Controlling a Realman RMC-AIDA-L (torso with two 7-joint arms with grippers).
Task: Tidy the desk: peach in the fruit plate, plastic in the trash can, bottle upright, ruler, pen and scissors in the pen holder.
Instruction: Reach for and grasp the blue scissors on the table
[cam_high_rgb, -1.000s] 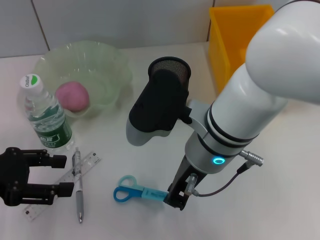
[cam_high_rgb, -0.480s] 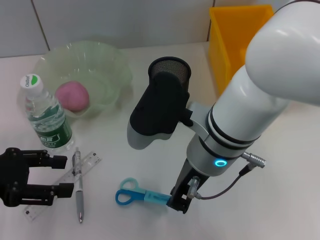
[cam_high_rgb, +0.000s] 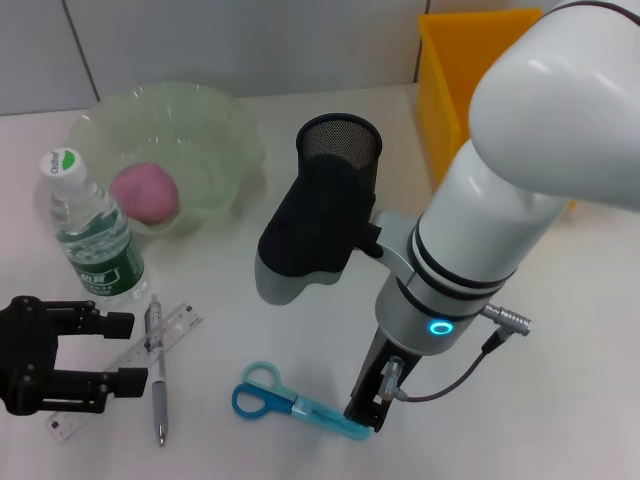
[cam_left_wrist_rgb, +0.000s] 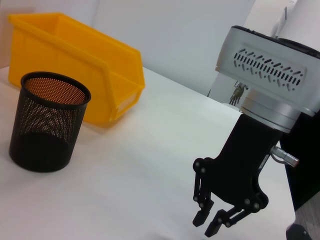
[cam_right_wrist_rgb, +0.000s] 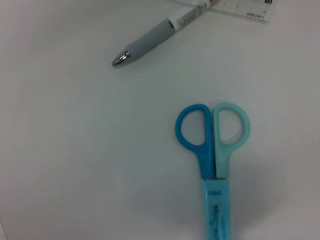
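The right gripper (cam_high_rgb: 364, 412) is seen low over the desk at about 6 o'clock from the pen holder (cam_high_rgb: 340, 150), its fingers brought together on the sheathed blade end of the scissors (cam_high_rgb: 290, 402). The scissors are held by the sheath, presumably so that the two handle loops stay free and the tool can go into the holder blade first. In the right wrist view the loops (cam_right_wrist_rgb: 212, 130) lie side by side, one blue and one pale green. Whether the handle end rests on the desk or is just raised cannot be told.

The left gripper (cam_high_rgb: 60, 352) is parked at 9 o'clock from the scissors, with its fingers apart and nothing between them, just over the ruler (cam_high_rgb: 130, 358) and beside the pen (cam_high_rgb: 156, 365). The pen lies across the ruler, so the two would probably be easier taken one at a time.

The bottle (cam_high_rgb: 90, 228) stands upright at 12 o'clock from the left gripper, and the peach (cam_high_rgb: 145, 192) is already in the fruit plate (cam_high_rgb: 215, 125). These two parts of the task may be judged done. The yellow bin (cam_high_rgb: 450, 70), at 3 o'clock from the pen holder, is taken to be the trash can; no plastic is seen loose on the desk. The scissors, pen and ruler remain to be put in the pen holder
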